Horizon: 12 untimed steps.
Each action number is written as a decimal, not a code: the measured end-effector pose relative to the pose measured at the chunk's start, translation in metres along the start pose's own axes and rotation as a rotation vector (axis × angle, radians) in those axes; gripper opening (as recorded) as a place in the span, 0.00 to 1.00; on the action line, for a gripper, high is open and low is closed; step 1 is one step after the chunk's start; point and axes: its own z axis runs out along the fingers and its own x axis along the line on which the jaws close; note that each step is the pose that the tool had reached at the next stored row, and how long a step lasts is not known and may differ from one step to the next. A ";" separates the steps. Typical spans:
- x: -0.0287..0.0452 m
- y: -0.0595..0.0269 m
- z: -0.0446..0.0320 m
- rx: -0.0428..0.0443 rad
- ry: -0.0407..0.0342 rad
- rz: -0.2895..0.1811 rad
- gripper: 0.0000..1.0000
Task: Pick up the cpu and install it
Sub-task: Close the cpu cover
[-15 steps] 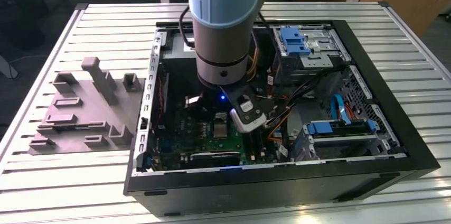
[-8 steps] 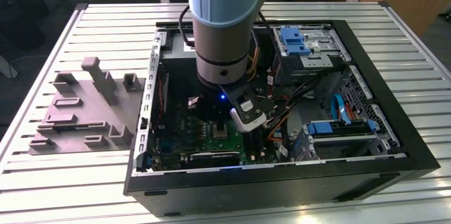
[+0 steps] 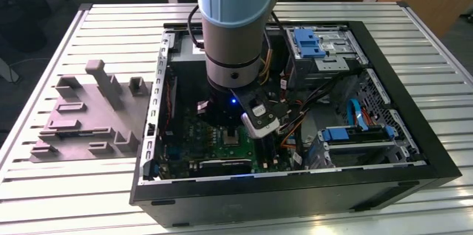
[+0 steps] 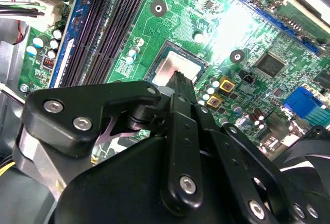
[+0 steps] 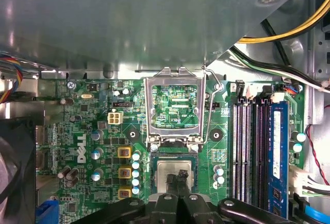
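— Any print to read?
— In the first wrist view a white logo [image 5: 82, 155] stands sideways on the green board [image 5: 62, 131], near the round capacitors [image 5: 135, 173]. It is a maker's mark.
— Anything else?
— Tiny white markings are scattered across the board, too small to read. Nothing legible on the cpu [image 5: 166, 171].

Open black computer case [image 3: 399, 182] laid flat on slatted white table [image 3: 88, 202]. Arm [image 3: 232, 30] lowered into case over green motherboard [image 3: 221, 146]. Pale square cpu [image 3: 230, 136] seen on board beside wrist. Blue drive brackets [image 3: 307, 44] at exterior view's right. Grey moulded fixture tray [image 3: 88, 116] placed beside case, exterior view's left.
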 end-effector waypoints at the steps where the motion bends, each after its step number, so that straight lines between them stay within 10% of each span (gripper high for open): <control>1: 0.0000 0.0000 0.0000 0.0000 0.0000 0.000 0.11; 12: 0.0000 0.0000 -0.0023 0.0004 0.0002 0.000 0.11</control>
